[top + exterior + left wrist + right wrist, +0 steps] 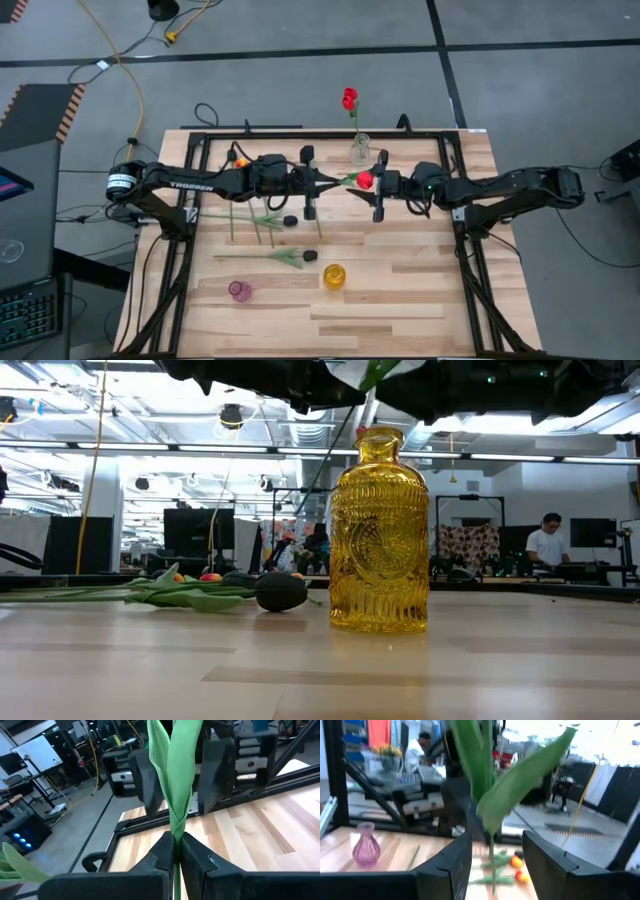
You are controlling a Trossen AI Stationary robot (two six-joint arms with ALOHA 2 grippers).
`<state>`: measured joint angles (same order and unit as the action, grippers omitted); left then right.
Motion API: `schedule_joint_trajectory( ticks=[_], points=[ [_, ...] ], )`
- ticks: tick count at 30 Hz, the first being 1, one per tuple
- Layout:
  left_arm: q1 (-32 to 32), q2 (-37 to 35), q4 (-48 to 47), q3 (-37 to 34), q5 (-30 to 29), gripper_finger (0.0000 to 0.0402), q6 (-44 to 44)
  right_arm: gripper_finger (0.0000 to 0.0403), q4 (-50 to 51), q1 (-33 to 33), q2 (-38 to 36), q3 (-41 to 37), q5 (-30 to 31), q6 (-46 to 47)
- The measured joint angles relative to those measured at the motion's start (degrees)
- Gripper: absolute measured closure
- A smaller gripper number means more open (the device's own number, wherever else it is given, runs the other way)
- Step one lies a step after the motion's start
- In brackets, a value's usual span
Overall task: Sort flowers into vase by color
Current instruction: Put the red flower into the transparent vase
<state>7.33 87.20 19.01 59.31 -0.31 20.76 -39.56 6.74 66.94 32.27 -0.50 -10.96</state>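
My left gripper (pixel 335 182) is above the middle of the table, shut on a red tulip (pixel 365 180) whose green leaves (pixel 172 775) point up. My right gripper (pixel 380 186) faces it, open, with its fingers (pixel 455 857) on either side of the leaves (pixel 510 785), apart from them. A clear vase (pixel 359 151) at the far edge holds another red tulip (pixel 350 98). Several tulips (pixel 262 216) lie flat on the table's left half, with black heads (pixel 282 592) and yellow-orange heads (pixel 240 160). A yellow vase (pixel 333 276) and a pink vase (pixel 240 291) stand near the near edge. My left gripper pinches the red tulip's stem (pixel 176 840) just below its leaves, between the two fingertips (pixel 162 855). The fingers come level from the table's left and lie across the stem. The flower is lifted clear of the table, its head pointing up.
A black frame (pixel 300 133) runs along the far edge and both sides of the wooden table (pixel 420 300). Bare boards lie on the table's right half and along the near edge. People (pixel 548 540) show in the room beyond the table.
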Motion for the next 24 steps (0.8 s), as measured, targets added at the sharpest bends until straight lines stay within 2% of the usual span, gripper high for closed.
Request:
schedule_joint_trajectory(
  ticks=[16, 24],
  points=[
    [-0.6, 0.0, -0.6, 0.0, 0.1, 0.0393, 0.0, 0.0205, -7.6, -2.2, 9.6, 3.6, -0.9, -2.5],
    [-0.6, 0.0, -1.8, 0.0, -0.6, 0.0393, 2.1, 0.024, -7.5, -2.1, 10.2, 4.1, -0.9, -2.5]
  ],
)
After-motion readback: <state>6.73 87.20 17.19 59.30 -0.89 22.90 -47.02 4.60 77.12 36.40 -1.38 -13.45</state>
